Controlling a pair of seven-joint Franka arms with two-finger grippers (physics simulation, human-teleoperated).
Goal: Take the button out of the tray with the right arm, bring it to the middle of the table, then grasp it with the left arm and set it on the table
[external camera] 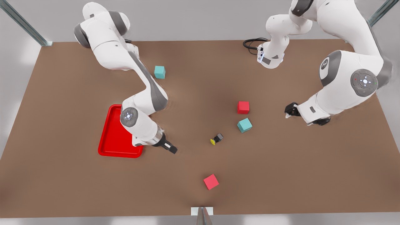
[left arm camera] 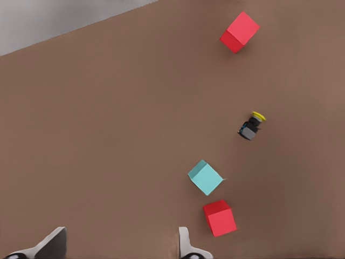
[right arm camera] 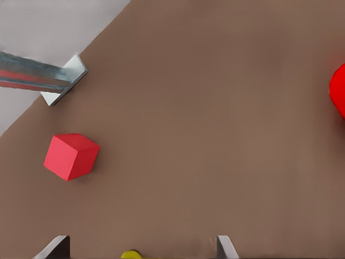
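The button (external camera: pixel 217 138) lies on its side on the brown table (external camera: pixel 281 175) near the middle, yellow cap toward the front edge, and nothing holds it. It also appears in the left wrist view (left arm camera: pixel 251 125), and its cap peeks in at the edge of the right wrist view (right arm camera: pixel 131 253). My right gripper (external camera: pixel 172 150) (right arm camera: pixel 141 244) hangs open beside the red tray (external camera: pixel 114 137) (right arm camera: pixel 339 91), on the front view's left of the button. My left gripper (external camera: pixel 289 110) (left arm camera: pixel 121 244) waits open at the front view's right, well apart from the button.
A red cube (external camera: pixel 243 107) and a teal cube (external camera: pixel 244 125) sit between the button and the left gripper. Another red cube (external camera: pixel 211 181) lies near the front edge, by a metal bracket (external camera: pixel 202 211). A second teal cube (external camera: pixel 159 72) is at the back, and a black cable (external camera: pixel 253 43) lies at the rear edge.
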